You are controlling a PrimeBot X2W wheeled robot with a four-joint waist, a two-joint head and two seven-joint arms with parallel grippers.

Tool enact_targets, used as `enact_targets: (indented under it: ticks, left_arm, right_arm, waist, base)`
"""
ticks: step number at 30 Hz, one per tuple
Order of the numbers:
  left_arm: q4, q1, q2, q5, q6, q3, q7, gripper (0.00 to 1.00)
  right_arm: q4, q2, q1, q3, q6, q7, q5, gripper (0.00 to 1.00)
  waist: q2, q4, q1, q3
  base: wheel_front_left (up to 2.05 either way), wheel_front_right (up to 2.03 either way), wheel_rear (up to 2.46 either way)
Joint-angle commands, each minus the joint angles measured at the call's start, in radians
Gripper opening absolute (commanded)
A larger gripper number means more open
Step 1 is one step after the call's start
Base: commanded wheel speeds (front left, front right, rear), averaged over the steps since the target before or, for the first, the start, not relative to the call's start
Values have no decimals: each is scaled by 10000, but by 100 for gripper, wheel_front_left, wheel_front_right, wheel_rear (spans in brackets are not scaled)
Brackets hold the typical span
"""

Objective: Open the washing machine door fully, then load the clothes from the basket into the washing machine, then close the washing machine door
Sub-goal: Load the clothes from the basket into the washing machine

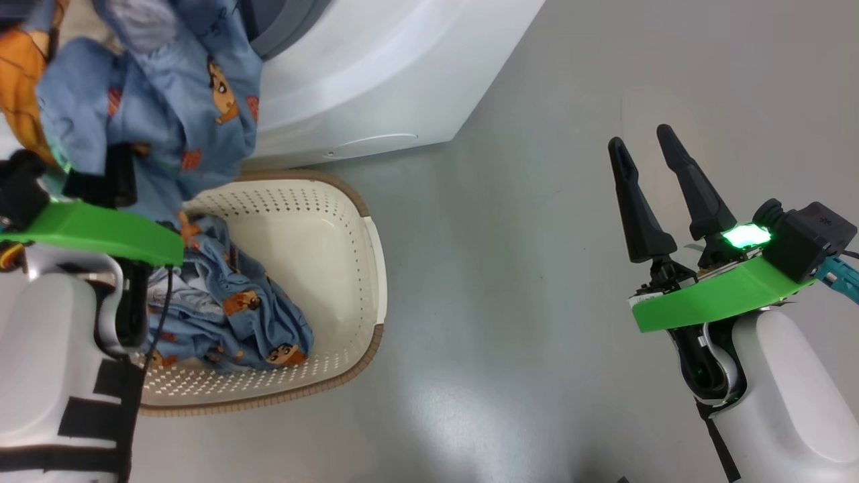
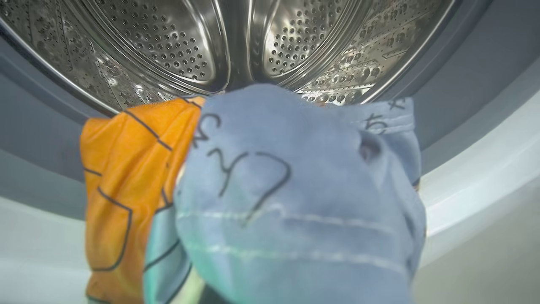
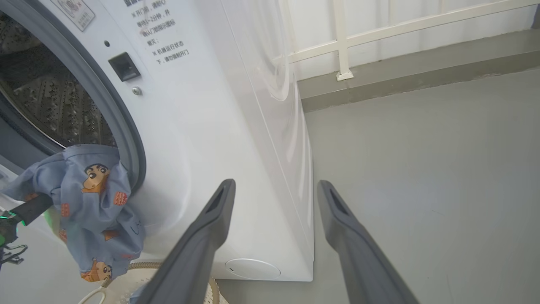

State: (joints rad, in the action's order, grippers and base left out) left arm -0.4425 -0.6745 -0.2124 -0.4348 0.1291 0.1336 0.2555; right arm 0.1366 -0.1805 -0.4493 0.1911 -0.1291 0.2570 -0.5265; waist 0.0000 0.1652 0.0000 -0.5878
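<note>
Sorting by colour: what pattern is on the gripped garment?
The garment is light blue with orange-brown cartoon figures; clearest in right wrist view.

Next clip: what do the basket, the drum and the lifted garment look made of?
Basket: moulded plastic, matte cream, by its punched hole rows; rim brown, woven-look. Drum: polished perforated metal, probably steel, by its mirror glints. Lifted garment: soft printed cloth, perhaps cotton, by its folds and stitching.

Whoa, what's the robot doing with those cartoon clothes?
It's loading laundry. Its left hand is shut on a blue cartoon garment, holding it up at the open mouth of the washing machine, right in front of the steel drum. More clothes lie in the basket on the floor. Its right hand is open and empty, off to the side.
</note>
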Motion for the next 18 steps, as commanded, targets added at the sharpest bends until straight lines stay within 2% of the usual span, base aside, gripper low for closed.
enact_targets:
  ticks: [1, 9, 13, 18]
  left_arm:
    - [393, -150, -298, 19, 15, -380, 62, 0]
    - [-361, -2146, -293, -59, -64, -348, -373, 0]
    - [-1464, -3573, -275, -115, -117, -295, -871, 0]
    - [-3118, -5369, -435, -120, -334, -468, -807, 0]
  right_arm:
    - [-223, -2, 333, 205, -16, 48, 51, 100]
    - [-323, -3, 275, 212, -16, 48, 57, 100]
    - [-337, 6, 182, 254, -16, 48, 74, 100]
    - [-338, 72, 48, 349, -16, 48, 81, 100]
  waist:
    - [0, 29, 0, -5]
    - [0, 181, 0, -322]
    - [0, 342, 0, -591]
    - [0, 700, 0, -874]
  base:
    - [0, 0, 0]
    - [0, 0, 0]
    - [0, 0, 0]
    - [0, 0, 0]
